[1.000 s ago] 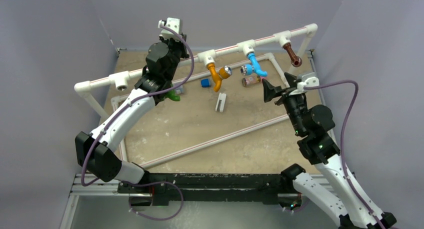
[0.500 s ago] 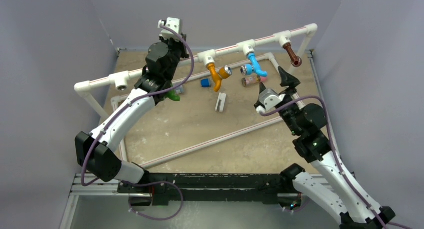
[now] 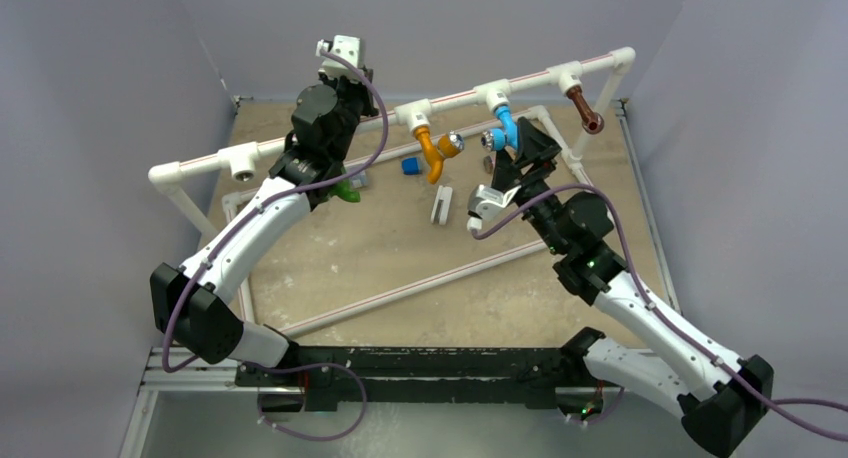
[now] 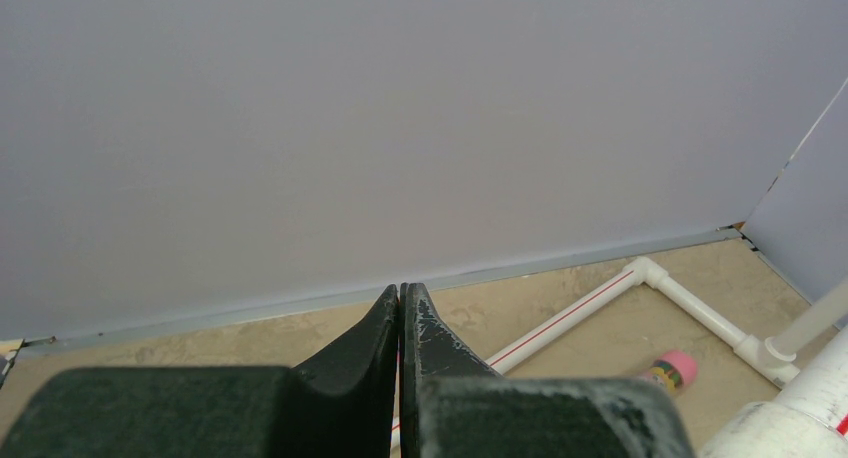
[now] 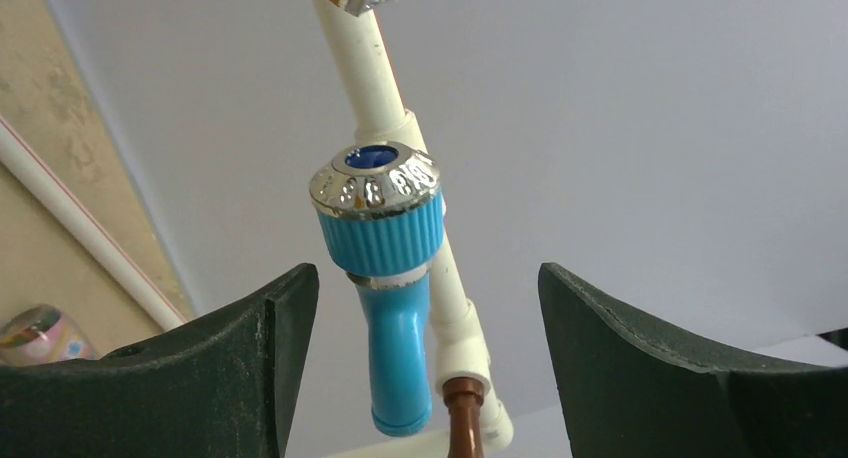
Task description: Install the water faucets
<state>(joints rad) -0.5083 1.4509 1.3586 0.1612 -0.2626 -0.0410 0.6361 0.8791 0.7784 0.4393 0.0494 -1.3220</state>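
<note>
Just now the right gripper (image 3: 517,150) had swung in from the table's right side. Its jaws were spread wide around the blue faucet (image 5: 385,238) on the pipe rail (image 3: 460,98) (nothing gripped yet), likely to tighten it. The left gripper (image 4: 400,298) stayed pressed together; the green faucet (image 3: 347,190) lay uninstalled beside that arm.

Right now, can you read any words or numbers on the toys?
No text can be read.
Silver knob of the blue faucet: raised marks, too blurred to read.
Pink-capped cylinder: colourful print, too small to read.
</note>
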